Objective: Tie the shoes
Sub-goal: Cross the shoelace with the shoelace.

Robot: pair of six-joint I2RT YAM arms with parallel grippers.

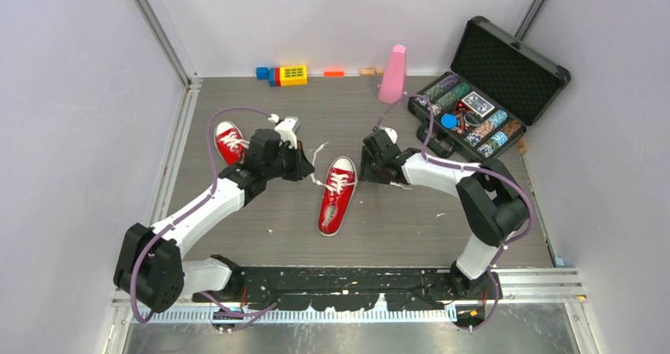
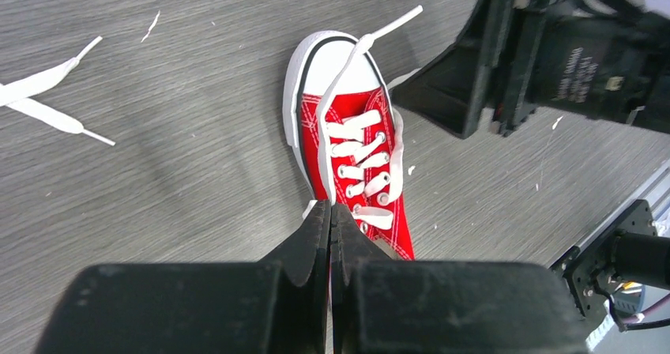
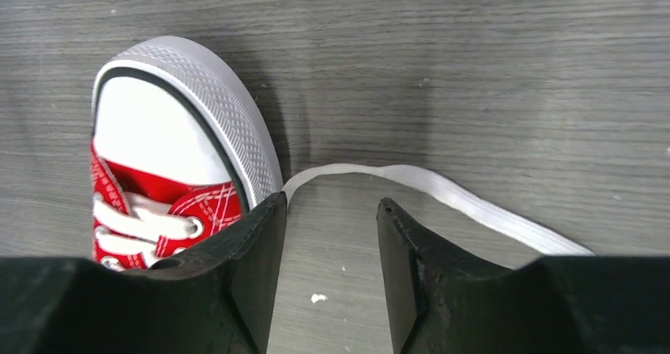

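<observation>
Two red shoes lie on the table (image 1: 427, 220). One shoe (image 1: 337, 196) is in the middle of the top view. The other shoe (image 1: 229, 142) is at the upper left, partly behind my left arm (image 1: 205, 208). My left tool (image 2: 329, 212) is pinched tight above the middle shoe. A white lace (image 2: 391, 24) runs down to its tips, but I cannot tell if it holds it. My right tool (image 3: 330, 208) is partly wide beside the white toe, and a lace end (image 3: 442, 186) lies just past its gap.
</observation>
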